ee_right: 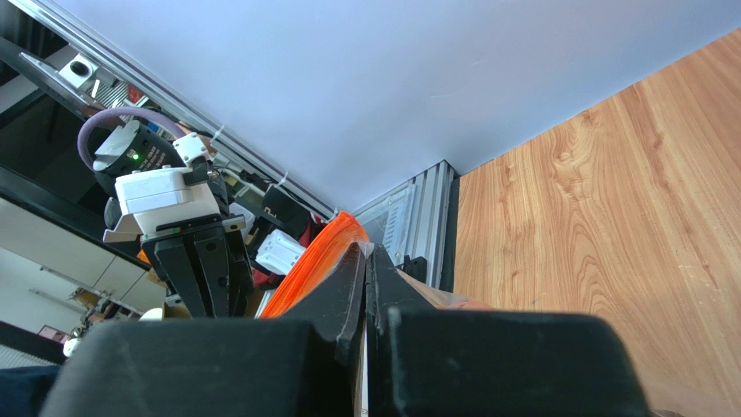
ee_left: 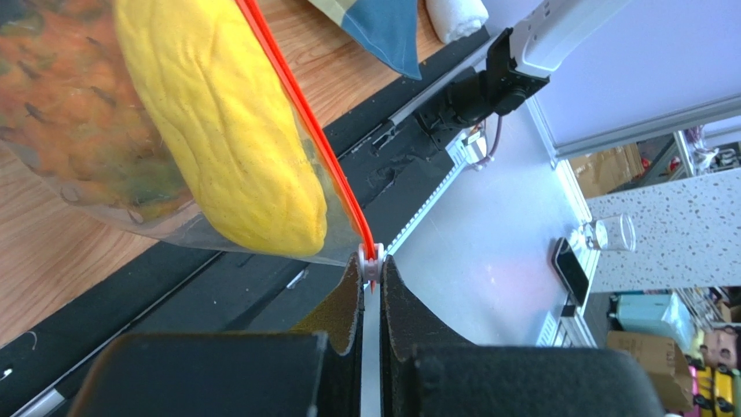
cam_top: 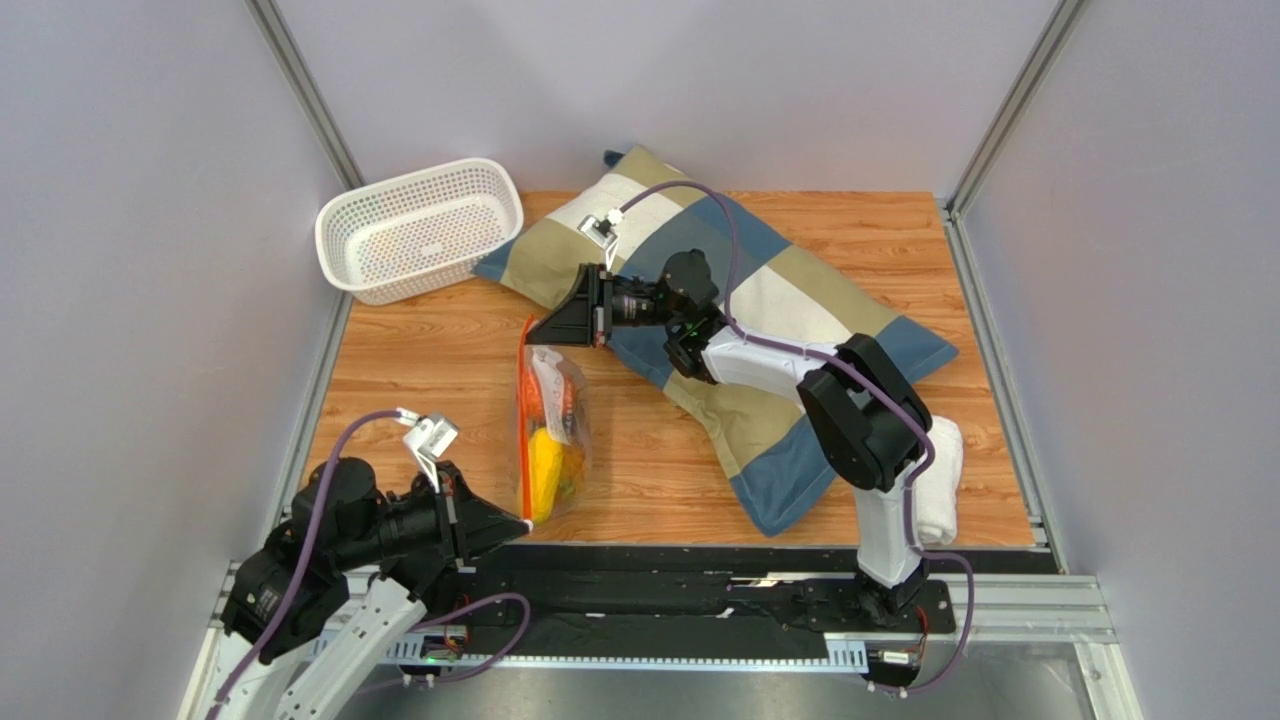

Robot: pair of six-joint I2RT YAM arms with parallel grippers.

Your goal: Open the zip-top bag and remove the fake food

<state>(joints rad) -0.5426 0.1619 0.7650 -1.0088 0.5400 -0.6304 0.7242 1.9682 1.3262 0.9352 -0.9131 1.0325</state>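
zip-top bag [cam_top: 553,438] spanning left gripper [cam_top: 520,525], right gripper [cam_top: 532,341]

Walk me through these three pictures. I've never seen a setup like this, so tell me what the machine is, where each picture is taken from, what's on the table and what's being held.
This is a two-armed robot bolted at the near edge of a wooden table. The wide picture looks down from above and behind it. The other two come from a camera on each wrist, so each shows its own fingers up close.

On the table are a patchwork pillow, a white basket and a rolled white towel.

Between the arms is a clear zip-top bag with fake food inside, including a yellow piece. The left fingers are shut on the bag's near end, at its small white slider. The right fingers are shut on its far end, so the bag is held between them.
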